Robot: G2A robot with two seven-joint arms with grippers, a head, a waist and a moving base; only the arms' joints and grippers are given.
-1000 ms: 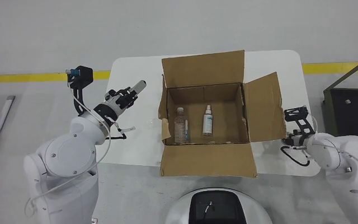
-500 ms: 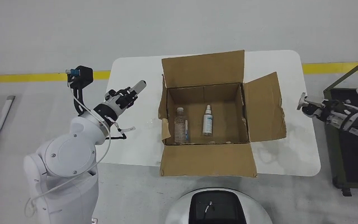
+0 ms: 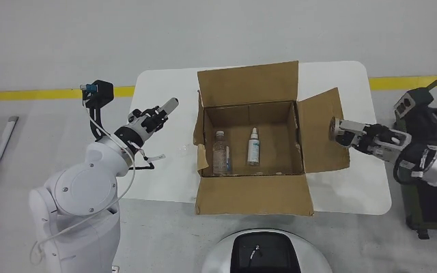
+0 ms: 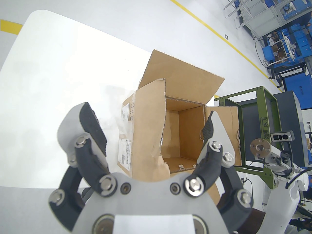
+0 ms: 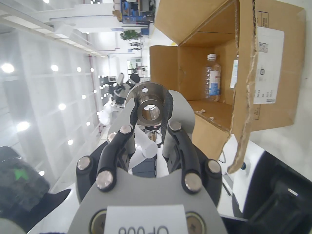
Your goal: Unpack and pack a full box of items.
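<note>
An open cardboard box (image 3: 249, 194) stands mid-table with its flaps spread. On its floor lie a clear water bottle (image 3: 220, 152) and a white spray bottle (image 3: 254, 146). My right gripper (image 3: 339, 130) hovers over the box's right flap, shut on a metal flanged bushing (image 5: 149, 107). The right wrist view looks into the box (image 5: 268, 74) at the water bottle (image 5: 213, 79). My left gripper (image 3: 166, 107) hangs open and empty above the table left of the box (image 4: 146, 113); its black pads (image 4: 93, 125) are wide apart. The bushing (image 4: 260, 148) shows beyond the box.
The white table (image 3: 171, 150) has bare room left of the box and along its right front. A green metal rack (image 3: 416, 116) stands just off the table's right edge, close behind my right arm. A yellow floor line (image 3: 41, 93) runs behind.
My right arm swung out to the right, then came back left to the box's right flap with the metal bushing in its gripper. The left arm has not moved.
</note>
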